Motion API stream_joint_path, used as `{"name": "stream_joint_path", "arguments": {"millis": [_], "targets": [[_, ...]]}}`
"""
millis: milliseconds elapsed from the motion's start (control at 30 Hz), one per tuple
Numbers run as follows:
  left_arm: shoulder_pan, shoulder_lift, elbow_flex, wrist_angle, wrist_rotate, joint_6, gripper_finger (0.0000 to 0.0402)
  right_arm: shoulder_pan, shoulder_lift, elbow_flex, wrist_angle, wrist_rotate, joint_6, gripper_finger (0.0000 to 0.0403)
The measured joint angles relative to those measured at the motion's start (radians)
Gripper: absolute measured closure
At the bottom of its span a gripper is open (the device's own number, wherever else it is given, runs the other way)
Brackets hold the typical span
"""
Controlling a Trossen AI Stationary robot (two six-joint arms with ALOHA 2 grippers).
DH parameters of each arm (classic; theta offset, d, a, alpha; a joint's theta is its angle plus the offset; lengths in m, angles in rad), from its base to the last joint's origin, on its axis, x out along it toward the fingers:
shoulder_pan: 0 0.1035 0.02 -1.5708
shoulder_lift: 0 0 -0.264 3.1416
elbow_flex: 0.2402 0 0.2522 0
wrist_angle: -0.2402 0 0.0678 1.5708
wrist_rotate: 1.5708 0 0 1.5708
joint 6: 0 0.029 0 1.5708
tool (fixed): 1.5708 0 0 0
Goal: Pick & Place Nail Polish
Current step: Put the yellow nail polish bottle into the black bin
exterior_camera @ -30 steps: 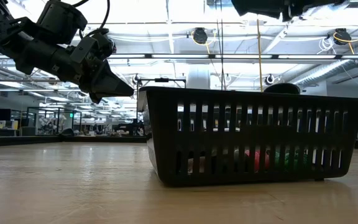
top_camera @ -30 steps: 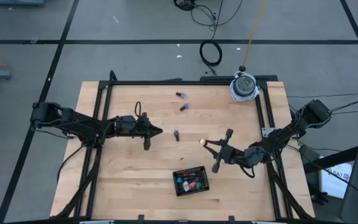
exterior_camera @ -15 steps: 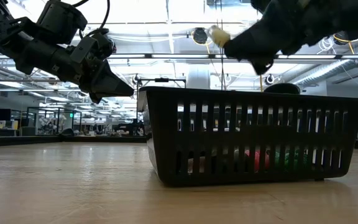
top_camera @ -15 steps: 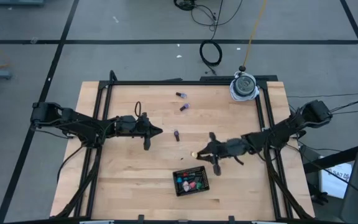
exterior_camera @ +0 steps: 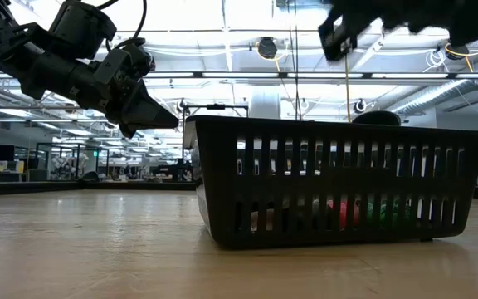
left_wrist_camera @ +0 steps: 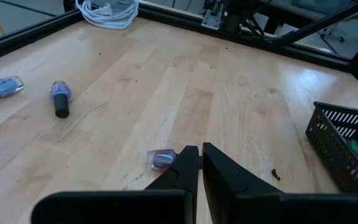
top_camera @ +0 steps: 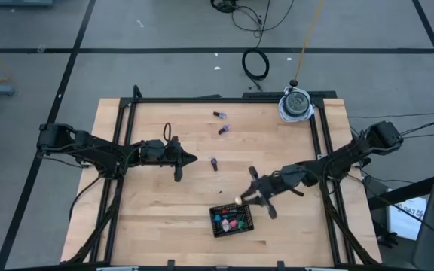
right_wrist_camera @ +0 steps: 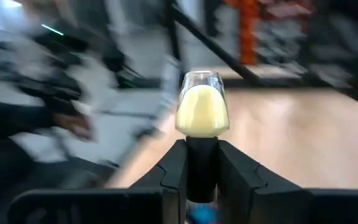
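Observation:
My right gripper point(top_camera: 243, 200) is shut on a pale yellow nail polish bottle point(right_wrist_camera: 202, 111) and holds it in the air over the far rim of the black basket point(top_camera: 232, 219). The basket holds several coloured bottles. Three more bottles lie on the wood: a purple one point(top_camera: 214, 163) mid-table and two farther back point(top_camera: 223, 130) point(top_camera: 218, 114). My left gripper point(top_camera: 194, 159) hangs shut above the table, left of the mid-table purple bottle point(left_wrist_camera: 162, 159), and touches nothing. My right gripper pinches the yellow bottle's dark cap point(right_wrist_camera: 201, 157) between its two fingers. The fingers lie about level and come from the table's right. The glass body sticks out beyond the fingertips, in line with them. The bottle is lifted clear of the table and the basket.
A coil of white cable point(top_camera: 296, 105) lies at the far right corner. A black frame rail point(top_camera: 217, 100) runs around the table. Bare wood lies between the two arms and along the near left. In the low view the basket point(exterior_camera: 338, 183) fills the middle.
My right gripper has swung toward the table's near edge and the basket, rolling and turning about its wrist as it went. It has stayed shut on the yellow bottle, which has travelled from mid-table to above the basket's far rim.

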Motion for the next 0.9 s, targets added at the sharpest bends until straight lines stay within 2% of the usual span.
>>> {"name": "stream_joint_path", "arguments": {"millis": [100, 167, 267, 333, 467, 567, 667, 800, 900], "targets": [[0.0, 0.0, 0.0, 0.0, 0.0, 0.0, 0.0382, -0.017, 0.0, 0.0, -0.118, 0.158, 0.002, 0.0354], [0.0, 0.0, 0.0, 0.0, 0.0, 0.0, 0.0382, -0.023, 0.0, 0.0, -0.176, 0.317, 0.003, 0.0354], [0.0, 0.0, 0.0, 0.0, 0.0, 0.0, 0.0382, -0.009, 0.0, -0.001, -0.161, 0.539, -0.053, 0.0354], [0.0, 0.0, 0.0, 0.0, 0.0, 0.0, 0.0382, 0.016, 0.0, -0.001, -0.103, 0.622, -0.14, 0.0354], [0.0, 0.0, 0.0, 0.0, 0.0, 0.0, 0.0382, 0.065, 0.0, 0.0, 0.011, 0.719, -0.311, 0.0354], [0.0, 0.0, 0.0, 0.0, 0.0, 0.0, 0.0382, 0.067, 0.0, 0.0, -0.022, 0.709, -0.273, 0.0354], [0.0, 0.0, 0.0, 0.0, 0.0, 0.0, 0.0382, 0.04, 0.0, 0.0, -0.11, 0.618, -0.146, 0.0354], [0.0, 0.0, 0.0, 0.0, 0.0, 0.0, 0.0382, -0.01, 0.0, 0.0, -0.206, 0.381, -0.014, 0.0354], [0.0, 0.0, 0.0, 0.0, 0.0, 0.0, 0.0382, -0.025, 0.0, 0.0, -0.189, 0.187, 0.016, 0.0354]]}}
